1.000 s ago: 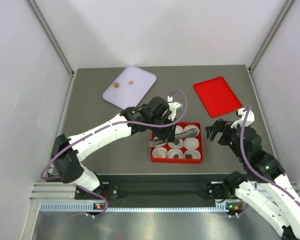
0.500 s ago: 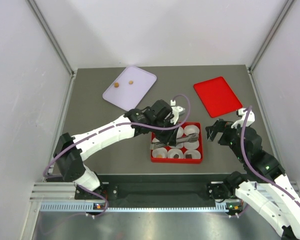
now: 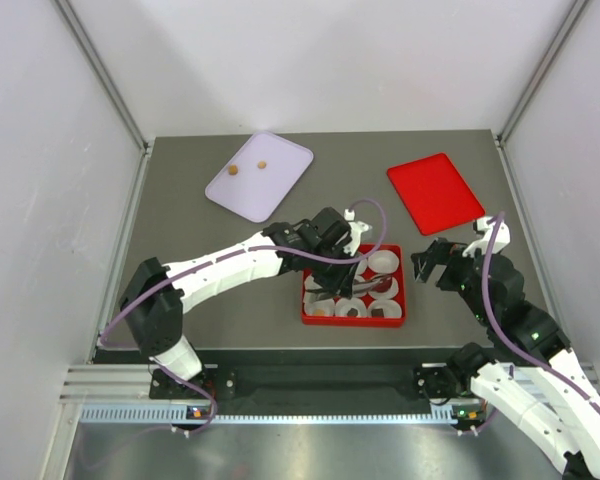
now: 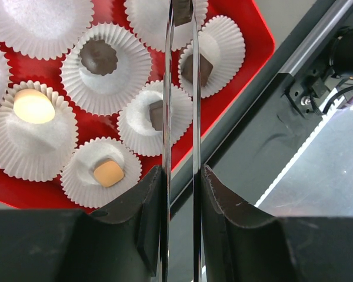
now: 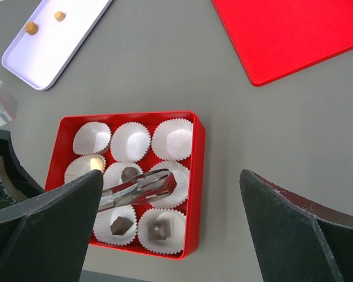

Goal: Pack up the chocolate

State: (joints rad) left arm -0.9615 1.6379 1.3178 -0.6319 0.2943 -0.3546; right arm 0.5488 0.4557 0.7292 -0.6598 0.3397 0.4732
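Several tiny chocolate pieces (image 4: 100, 57) — dark, tan.

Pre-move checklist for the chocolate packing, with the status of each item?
1. Left tool clamped on the tongs: ok.
2. Tongs' tips over a paper cup inside the red box: ok.
3. A piece gripped at the tips: cannot tell. A dark shape sits there, cut off by the edge of the left wrist view.
4. Free places left: ok, three empty cups in the far row.
5. Right tool open, beside the box and not over it: ok.
6. Lavender tray emptied: not ok, two tan pieces lie on it.
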